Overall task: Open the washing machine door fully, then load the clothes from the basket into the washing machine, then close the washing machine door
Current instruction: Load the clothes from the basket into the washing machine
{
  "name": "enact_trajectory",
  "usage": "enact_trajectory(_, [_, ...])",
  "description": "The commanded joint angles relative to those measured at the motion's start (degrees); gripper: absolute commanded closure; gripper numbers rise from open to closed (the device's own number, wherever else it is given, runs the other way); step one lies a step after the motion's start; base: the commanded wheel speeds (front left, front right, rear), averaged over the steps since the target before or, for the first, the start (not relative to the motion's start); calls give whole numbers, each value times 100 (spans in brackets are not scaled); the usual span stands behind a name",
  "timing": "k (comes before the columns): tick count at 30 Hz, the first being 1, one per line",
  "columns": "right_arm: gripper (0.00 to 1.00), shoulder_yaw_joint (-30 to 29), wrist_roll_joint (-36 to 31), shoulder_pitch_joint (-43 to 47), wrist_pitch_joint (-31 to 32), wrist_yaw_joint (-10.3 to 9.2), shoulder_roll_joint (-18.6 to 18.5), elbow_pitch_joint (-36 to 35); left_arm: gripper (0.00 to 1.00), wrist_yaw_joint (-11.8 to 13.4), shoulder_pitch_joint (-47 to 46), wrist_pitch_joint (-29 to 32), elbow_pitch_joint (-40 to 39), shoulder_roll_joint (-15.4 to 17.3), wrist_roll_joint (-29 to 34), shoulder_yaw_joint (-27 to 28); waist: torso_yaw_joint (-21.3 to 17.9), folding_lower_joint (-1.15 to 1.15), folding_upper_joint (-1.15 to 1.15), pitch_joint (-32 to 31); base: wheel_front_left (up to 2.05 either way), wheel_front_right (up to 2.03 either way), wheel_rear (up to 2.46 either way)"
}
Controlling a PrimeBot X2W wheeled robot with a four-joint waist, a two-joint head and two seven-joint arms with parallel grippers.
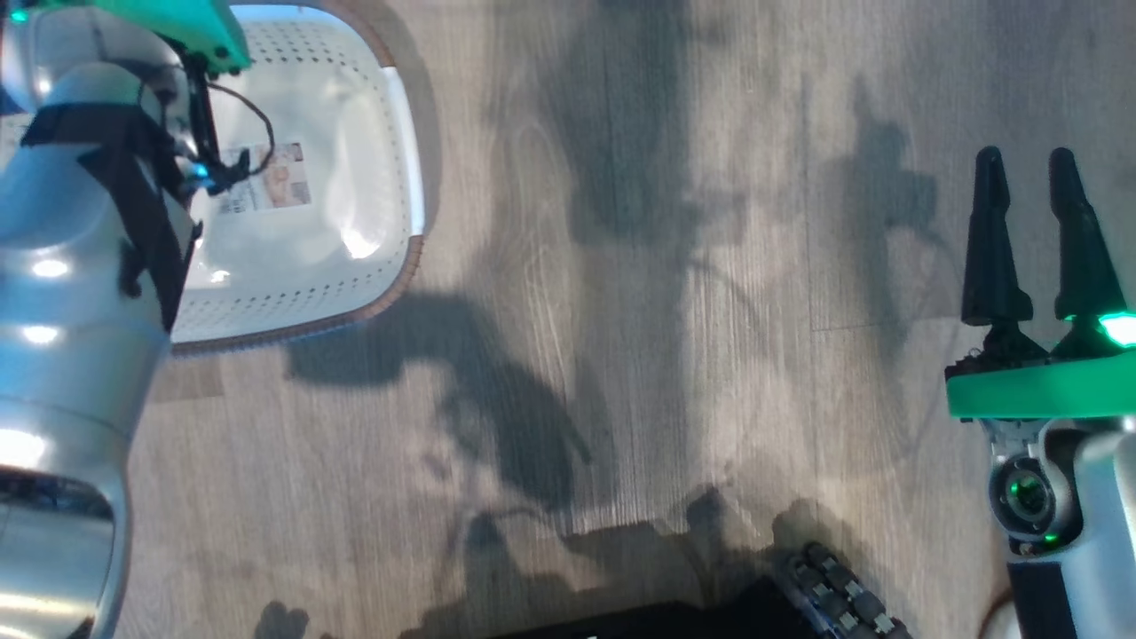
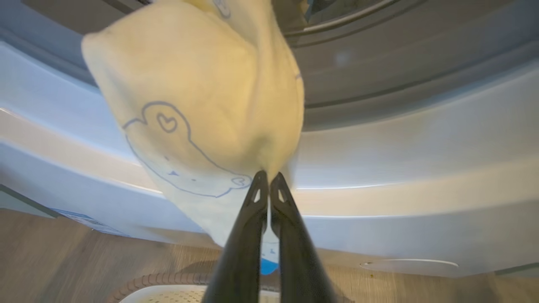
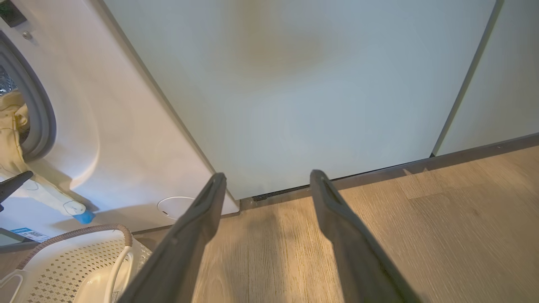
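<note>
Close in, left wrist view: left gripper jaws are pressed together, with a fold of the clothes pinched at the tips. Cream cloth is hung against the front of the washing machine. A blue bear outline with heart ears is noted on it, and a bright blue patch at its low end. The garment's upper part is carried toward the grey-ringed drum mouth; whether it is inside cannot be told from this view.

From the right wrist view the same cloth is seen trailing from the drum mouth down the machine's white front, its upper end lodged at the ring. Right gripper: jaws are held wide apart over wooden floor to one side of the machine, facing a pale cabinet panel that adjoins the machine. Basket is set on the floor just before the machine, below the drum mouth and near the round flap.

Head view adds the basket's inner bottom: a label sticker is recorded there, and the left forearm crosses over it.
</note>
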Motion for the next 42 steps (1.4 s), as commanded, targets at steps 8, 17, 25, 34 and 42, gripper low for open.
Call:
enact_trajectory(8, [0, 16, -57, 230, -55, 25, -8, -194, 100, 207, 451, 972, -1843, 819, 27, -3, 172, 0, 0, -123, 0, 0, 0])
enact_trajectory(17, [0, 150, 104, 192, -55, 25, -8, -171, 100, 533, 375, 2062, -3477, 1622, 312, -23, 27, 0, 0, -140, 0, 0, 0])
enact_trajectory(25, [0, 324, 325, 142, -55, 25, -8, -120, 100, 452, -245, 2745, -3552, 2119, 457, 11, -328, 0, 0, -43, 0, 0, 0])
enact_trajectory(34, [0, 458, 530, 70, -55, 25, -8, -85, 100, 133, -1214, 3219, -2777, 2409, 677, -112, -684, 0, 0, 217, 0, 0, 0])
enact_trajectory(42, [0, 676, 771, -44, -55, 25, -8, -122, 100, -93, -2299, 3399, -2092, 2593, 1158, -341, -990, 0, 0, 576, 0, 0, 0])
